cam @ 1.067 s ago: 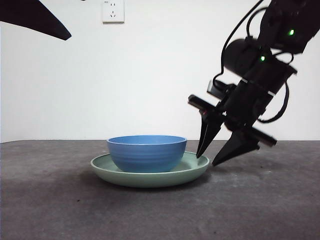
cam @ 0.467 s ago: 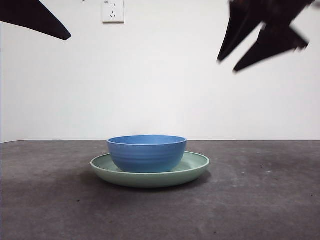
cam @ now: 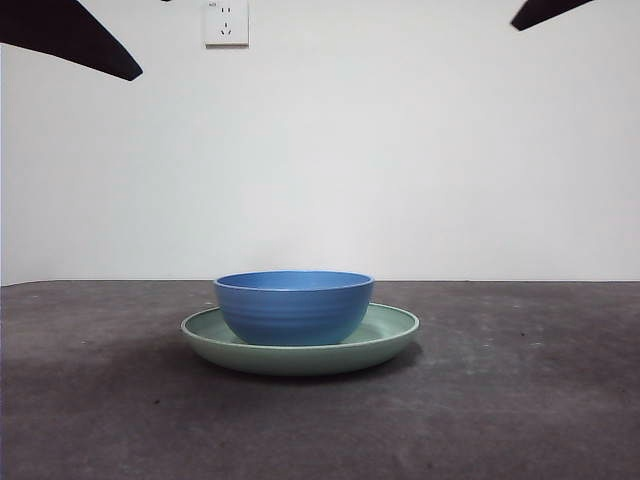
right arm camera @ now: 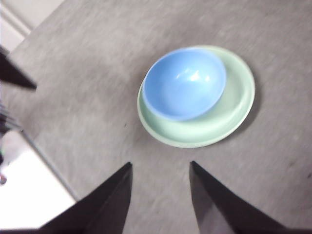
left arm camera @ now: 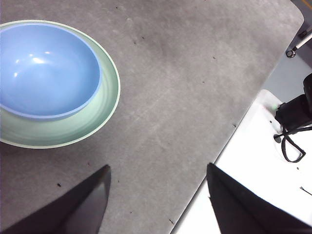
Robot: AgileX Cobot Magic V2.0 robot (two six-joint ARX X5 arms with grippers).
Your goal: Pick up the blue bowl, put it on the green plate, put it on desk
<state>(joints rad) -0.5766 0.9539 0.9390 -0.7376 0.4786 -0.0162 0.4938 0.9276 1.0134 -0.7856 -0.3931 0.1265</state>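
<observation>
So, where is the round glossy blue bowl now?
The round glossy blue bowl sits in the wide pale green plate, at the middle of the front view on the dark desk.

Looks like a robot lab: bare white wall (cam: 400, 160) with one socket (cam: 226, 22) behind the bench's (cam: 520, 400) far edge, black cabling (left arm camera: 291, 141) on a white surface beside one bench corner.

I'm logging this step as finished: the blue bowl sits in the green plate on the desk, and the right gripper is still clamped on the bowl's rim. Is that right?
Not quite. The blue bowl does sit in the green plate on the desk, but the right gripper is not on its rim: the right wrist view shows it open, empty and well clear of the bowl, and in the front view it is only a dark tip at a top corner.
</observation>
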